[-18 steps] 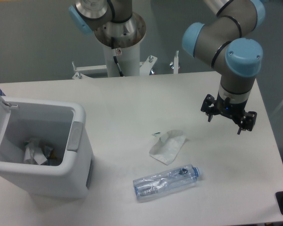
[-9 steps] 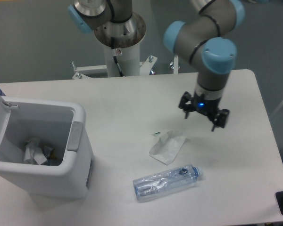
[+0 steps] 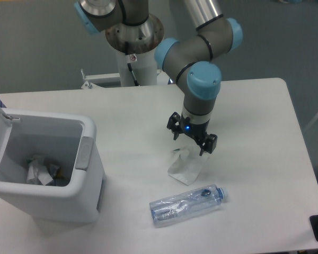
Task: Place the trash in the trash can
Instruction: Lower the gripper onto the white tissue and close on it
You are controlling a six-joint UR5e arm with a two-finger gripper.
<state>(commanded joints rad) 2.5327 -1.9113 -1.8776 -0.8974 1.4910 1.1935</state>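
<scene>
The two dark fingers (image 3: 208, 144) of the two-finger gripper (image 3: 192, 138) stand spread apart and grasp nothing; they hang just above the upper end of the flat whitish translucent plastic pouch (image 3: 185, 168). The pouch lies on the white table (image 3: 254, 106), near the middle, and part of its top is hidden behind the gripper.

I judge that the pouch is very light, thin and soft. It can fold or slide under the fingers, so a pinch on a raised or wrinkled edge near the top seems better than a press on the flat middle.

Just below the pouch, near but apart from it, lies the small clear plastic bottle with a blue cap (image 3: 186, 204), on its side. It looks light and a little crushed, and it may roll; the middle of its body is probably the best place to hold it.

Well to the left stands the white boxy plastic trash can (image 3: 88, 186) with a grey front latch tab. Its lid is up, and some crumpled trash is already inside.
</scene>
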